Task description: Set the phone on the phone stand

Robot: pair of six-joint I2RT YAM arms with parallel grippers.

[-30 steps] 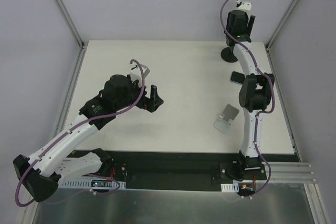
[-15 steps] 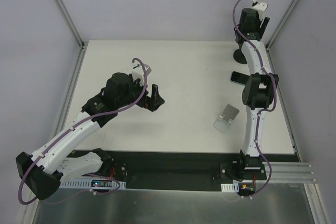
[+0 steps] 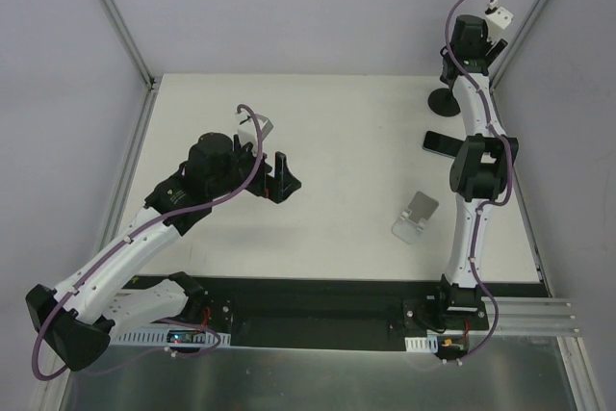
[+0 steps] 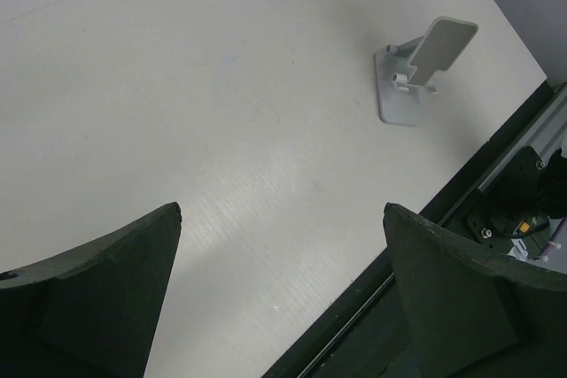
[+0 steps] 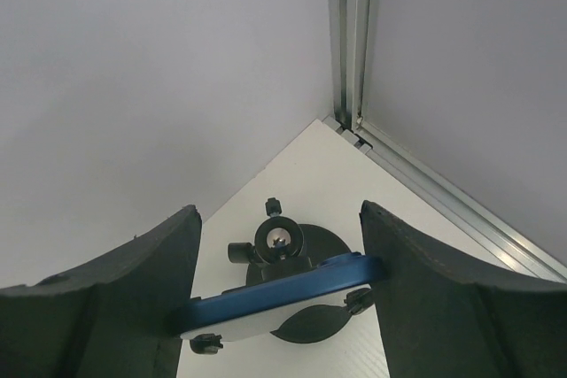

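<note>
Right gripper (image 5: 277, 219) is clamping the blue-edged top of the black round-based stand (image 5: 301, 325) near the table's far right corner. Left gripper (image 4: 282, 210) is hanging wide open and empty. Risk: the thin edge grip is inviting slip or tilt, and a skewed descent could be knocking the stand over.

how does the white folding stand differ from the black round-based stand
The white folding stand has a flat rectangular base and a tilted plate; the black round-based stand has a disc base with knobs. The black one is under the right claw, which grips its blue-edged top; the white one sits apart from it. Both are at the white table's right side.
</note>
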